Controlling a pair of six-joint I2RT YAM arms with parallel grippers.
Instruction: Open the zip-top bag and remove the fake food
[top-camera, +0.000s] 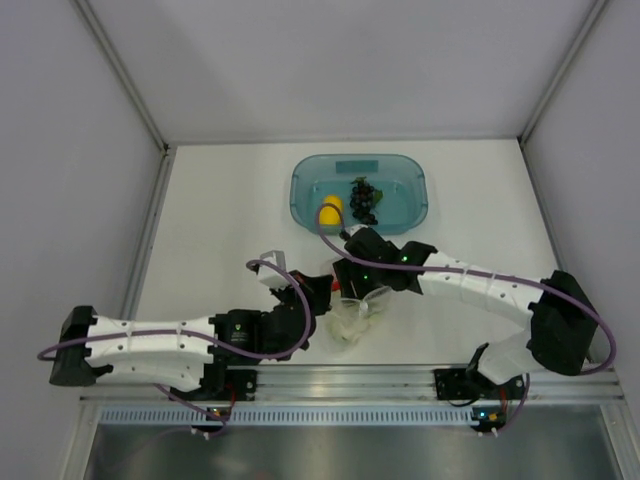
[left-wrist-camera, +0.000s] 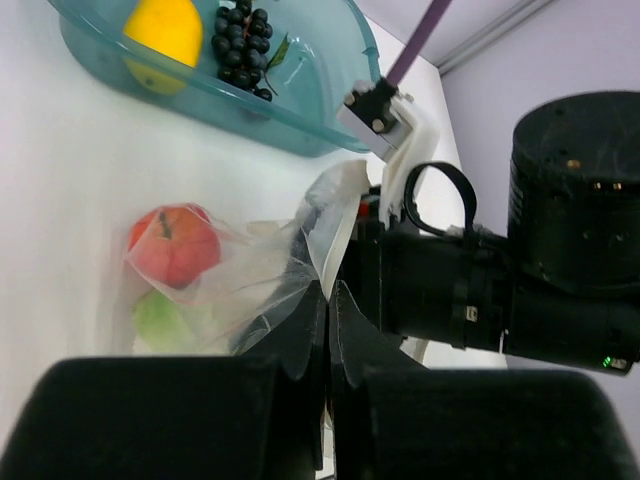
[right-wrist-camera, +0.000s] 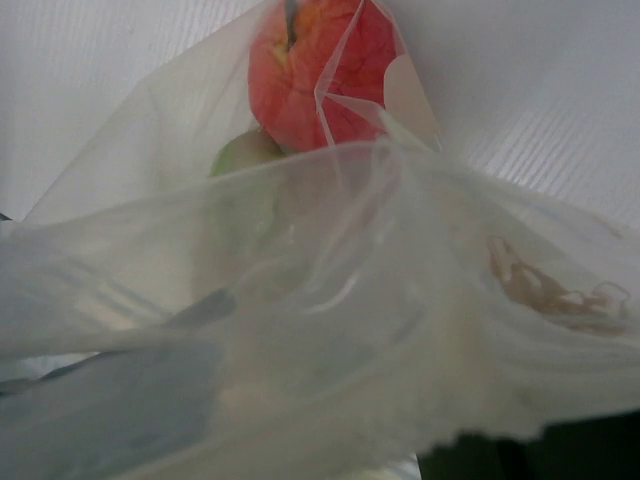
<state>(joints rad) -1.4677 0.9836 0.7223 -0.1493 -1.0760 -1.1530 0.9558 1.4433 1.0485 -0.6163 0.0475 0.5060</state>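
Left hand (left-wrist-camera: 326, 295) pinches zip-top bag (left-wrist-camera: 245, 272) edge, right hand (top-camera: 362, 295) seemingly inside.

No legible text, brand, number or sign in any view. Dark rectangular patch (top-camera: 357, 165) on the far floor of the teal tray (top-camera: 300, 192): too small and blurred to read, if printed at all.
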